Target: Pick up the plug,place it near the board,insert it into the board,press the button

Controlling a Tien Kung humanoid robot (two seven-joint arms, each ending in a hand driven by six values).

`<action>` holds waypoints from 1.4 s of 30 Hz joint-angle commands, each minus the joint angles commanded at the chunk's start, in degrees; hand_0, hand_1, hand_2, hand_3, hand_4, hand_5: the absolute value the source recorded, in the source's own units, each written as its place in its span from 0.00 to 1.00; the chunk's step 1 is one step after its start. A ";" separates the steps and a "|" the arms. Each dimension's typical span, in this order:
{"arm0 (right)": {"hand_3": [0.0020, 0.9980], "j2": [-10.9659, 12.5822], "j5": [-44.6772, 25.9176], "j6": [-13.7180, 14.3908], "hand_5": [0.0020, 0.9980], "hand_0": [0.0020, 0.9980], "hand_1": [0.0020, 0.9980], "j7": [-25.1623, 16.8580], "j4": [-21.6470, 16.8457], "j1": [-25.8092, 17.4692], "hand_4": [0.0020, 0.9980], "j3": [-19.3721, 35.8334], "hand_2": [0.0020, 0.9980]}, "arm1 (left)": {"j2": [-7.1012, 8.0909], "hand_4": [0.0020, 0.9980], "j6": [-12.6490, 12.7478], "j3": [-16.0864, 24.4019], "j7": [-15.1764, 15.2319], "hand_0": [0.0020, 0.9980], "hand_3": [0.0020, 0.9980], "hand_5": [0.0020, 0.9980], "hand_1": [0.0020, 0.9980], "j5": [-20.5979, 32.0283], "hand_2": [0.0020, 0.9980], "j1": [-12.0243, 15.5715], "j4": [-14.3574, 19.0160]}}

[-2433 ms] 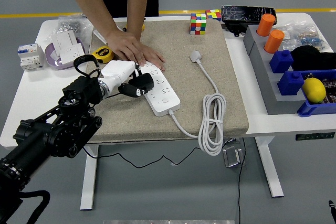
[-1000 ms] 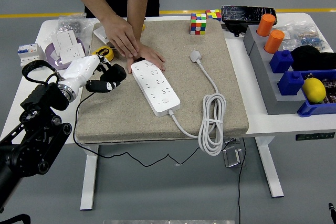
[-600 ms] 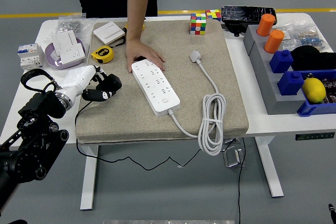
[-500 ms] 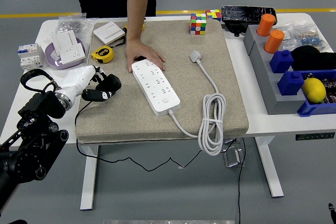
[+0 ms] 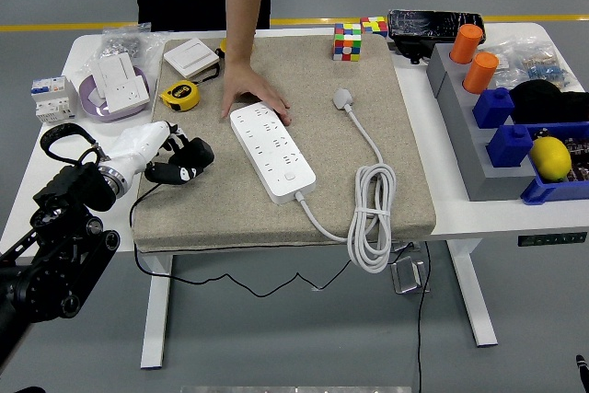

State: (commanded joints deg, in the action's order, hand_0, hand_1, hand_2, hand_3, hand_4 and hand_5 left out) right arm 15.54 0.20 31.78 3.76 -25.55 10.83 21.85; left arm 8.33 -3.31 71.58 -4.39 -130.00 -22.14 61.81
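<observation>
At frame left, the left robot hand (image 5: 166, 156) pinches the black plug (image 5: 187, 159); insertion into the white power strip (image 5: 272, 152) and the button press remain.

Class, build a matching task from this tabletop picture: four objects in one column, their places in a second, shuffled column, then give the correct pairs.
Things:
1. black plug
2. power strip
3. lemon
4. tape measure

Places:
A. in a blue bin at the right edge
B. under the person's hand at its far end
C. in the left hand, over the mat's left edge
D. on the beige mat, near its far left corner

Pairs: 1-C, 2-B, 3-A, 4-D
</observation>
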 joint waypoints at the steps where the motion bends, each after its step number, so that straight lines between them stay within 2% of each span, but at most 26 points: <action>1: 0.84 0.00 0.07 0.00 1.00 0.93 0.87 0.05 -0.02 0.01 1.00 0.03 0.82 | -0.02 0.74 -0.05 -0.01 0.00 0.46 0.43 0.22 0.63 0.00 0.56 0.01 -0.02; 3: 0.84 -0.01 0.30 0.04 1.00 0.93 0.87 0.24 -0.08 0.06 1.00 0.03 0.82 | -0.09 0.74 -0.07 0.01 0.05 0.46 0.43 0.22 0.63 0.00 0.56 0.05 -0.11; 4: 0.84 -0.02 0.29 0.05 1.00 0.93 0.88 0.25 -0.08 0.08 1.00 0.05 0.82 | -0.10 0.84 -0.15 -0.02 0.08 0.46 0.45 0.17 0.62 0.00 0.57 0.07 -0.11; 9: 0.84 -0.05 0.27 0.06 1.00 0.93 0.88 0.31 -0.07 0.05 1.00 0.09 0.82 | -0.11 0.84 -0.34 0.00 0.23 0.46 0.45 0.17 0.62 0.00 0.57 0.09 -0.09; 10: 0.84 -0.04 0.36 0.08 1.00 0.93 0.88 0.40 -0.09 0.05 1.00 0.10 0.82 | -0.08 0.94 -0.44 0.00 0.30 0.46 0.51 0.19 0.63 0.00 0.59 0.07 -0.08; 15: 0.84 -0.04 0.46 0.11 1.00 0.93 0.88 0.44 -0.10 0.09 1.00 0.13 0.82 | 0.02 0.94 -0.91 0.18 0.56 0.46 0.51 0.19 0.63 0.00 0.59 0.06 -0.17; 16: 0.84 -0.04 0.45 0.11 1.00 0.93 0.87 0.43 -0.10 0.09 1.00 0.12 0.82 | 0.03 1.00 -0.96 0.20 0.59 0.50 0.53 0.38 0.66 0.00 0.60 0.06 -0.18; 21: 0.84 -0.08 0.38 0.09 1.00 0.93 0.87 0.40 -0.06 -0.08 1.00 0.01 0.82 | 0.13 1.00 -1.38 0.37 0.95 0.50 0.53 0.38 0.66 0.00 0.60 0.21 -0.27; 22: 0.84 -0.08 0.38 0.10 1.00 0.93 0.87 0.42 -0.06 -0.12 1.00 -0.01 0.82 | 0.16 1.00 -1.43 0.41 1.01 0.56 0.66 0.54 0.69 0.00 0.66 0.26 -0.24; 27: 0.84 -0.08 0.42 0.12 1.00 0.93 0.87 0.42 -0.08 -0.13 1.00 0.06 0.82 | 0.02 1.00 -1.82 1.89 1.57 0.56 0.66 0.54 0.69 0.00 0.66 0.86 0.54; 28: 0.84 -0.09 0.41 0.14 1.00 0.93 0.87 0.43 -0.07 -0.11 1.00 0.09 0.82 | -0.23 1.00 -1.46 2.92 1.91 0.83 0.85 0.95 0.88 1.55 0.84 1.12 1.09; 31: 0.84 -0.13 0.49 0.15 1.00 0.93 0.87 0.45 -0.10 -0.16 1.00 0.18 0.82 | -0.90 1.00 0.59 5.79 2.74 0.83 0.85 0.95 0.88 7.84 0.84 1.80 2.96; 33: 0.84 -0.14 0.45 0.14 1.00 0.93 0.87 0.47 -0.07 -0.28 1.00 0.18 0.82 | -1.61 1.00 3.28 8.89 3.77 0.83 0.85 0.95 0.88 12.92 0.84 2.49 5.23; 34: 0.84 -0.14 0.43 0.13 1.00 0.93 0.87 0.49 -0.06 -0.33 1.00 0.16 0.82 | -1.84 1.00 3.99 10.09 4.10 1.00 0.99 1.00 1.00 15.16 0.99 2.73 6.10; 36: 0.84 -0.15 0.41 0.13 1.00 0.93 0.87 0.49 -0.04 -0.40 1.00 0.23 0.82 | -2.20 1.00 5.19 12.29 4.73 1.00 0.99 1.00 1.00 19.50 0.99 3.36 8.00; 38: 0.84 -0.15 0.44 0.11 1.00 0.93 0.87 0.51 -0.05 -0.46 1.00 0.24 0.82 | -2.59 1.00 5.69 14.71 4.81 1.00 0.99 1.00 1.00 24.03 0.99 4.21 10.38; 42: 0.84 -0.17 0.61 0.10 1.00 0.93 0.87 0.48 -0.09 -0.43 1.00 0.42 0.82 | -2.73 1.00 3.95 18.94 3.73 1.00 0.99 1.00 1.00 34.09 0.99 6.33 14.58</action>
State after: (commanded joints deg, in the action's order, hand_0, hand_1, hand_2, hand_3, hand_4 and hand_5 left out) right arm 15.36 0.81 31.89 4.24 -25.65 10.40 22.27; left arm 5.60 0.64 90.52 -0.66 -95.91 -15.81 76.39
